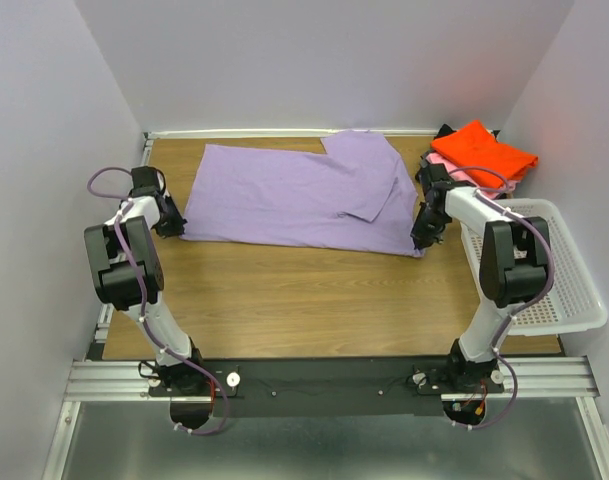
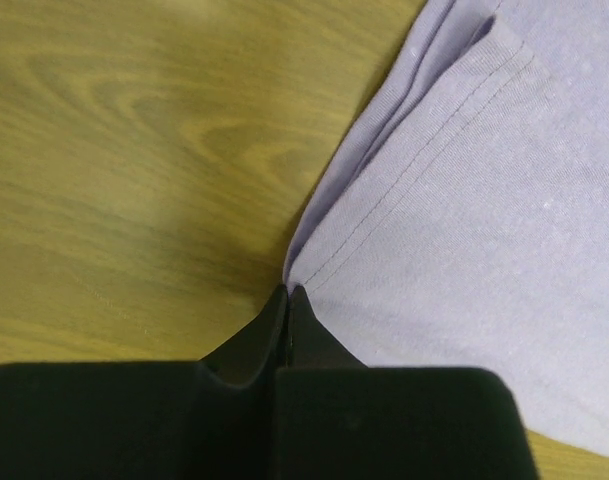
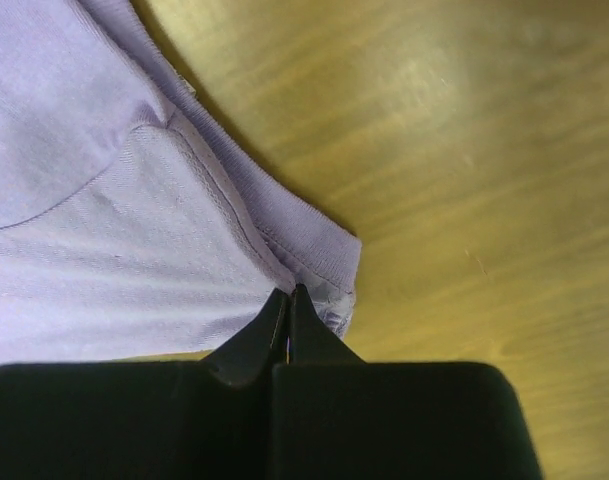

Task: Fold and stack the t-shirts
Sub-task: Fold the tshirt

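Note:
The lavender t-shirt (image 1: 294, 195) lies folded lengthwise across the back of the wooden table. My left gripper (image 1: 172, 226) is shut on its near left corner, with the hem (image 2: 424, 190) running away from the fingertips in the left wrist view. My right gripper (image 1: 422, 240) is shut on its near right corner, by the ribbed collar (image 3: 314, 240) in the right wrist view. A folded orange-red t-shirt (image 1: 484, 152) lies on a pink one (image 1: 446, 162) at the back right, with dark cloth (image 1: 446, 131) showing behind them.
A white mesh basket (image 1: 559, 265) stands at the table's right edge, just right of my right arm. White walls close in the left, back and right. Bare wooden table (image 1: 314, 300) lies between the shirt and the arm bases.

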